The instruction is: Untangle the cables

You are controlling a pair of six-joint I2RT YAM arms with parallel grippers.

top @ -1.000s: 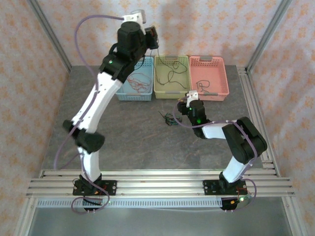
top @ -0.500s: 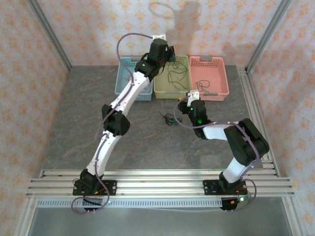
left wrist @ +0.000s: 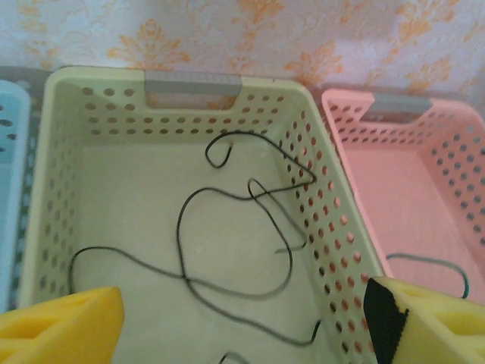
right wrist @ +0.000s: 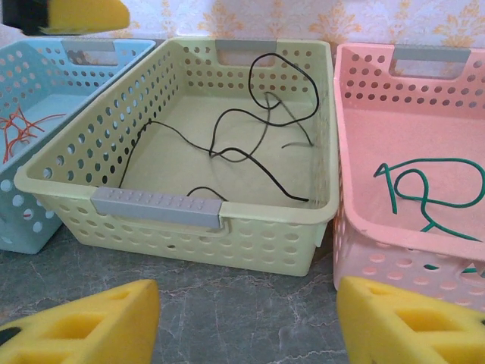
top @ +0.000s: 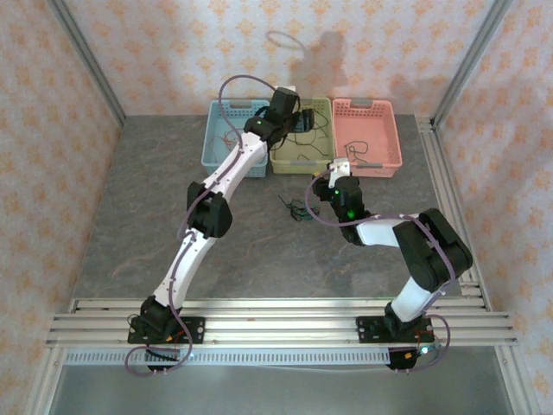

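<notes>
A small dark clump of cables [top: 296,208] lies on the grey table, just left of my right gripper [top: 333,177]. Loose black cables [left wrist: 227,227] [right wrist: 258,144] lie curled on the floor of the yellow-green basket [left wrist: 193,82]. My left gripper [left wrist: 242,322] [top: 296,117] hangs over that basket, open, with nothing between its yellow pads [left wrist: 68,326]. A red cable [right wrist: 23,125] lies in the blue basket [top: 216,160] and a green cable [right wrist: 432,186] in the pink basket [top: 367,108]. The right gripper [right wrist: 246,318] is low over the table, facing the baskets, open and empty.
The three baskets stand side by side against the back wall, blue, yellow-green, pink from left to right. The left arm stretches diagonally across the table's left half. Aluminium frame rails [top: 449,199] run along the right edge and the near edge.
The left arm has swung from high above the blue basket down and right to the yellow-green basket. The right arm and the clump have stayed put.
</notes>
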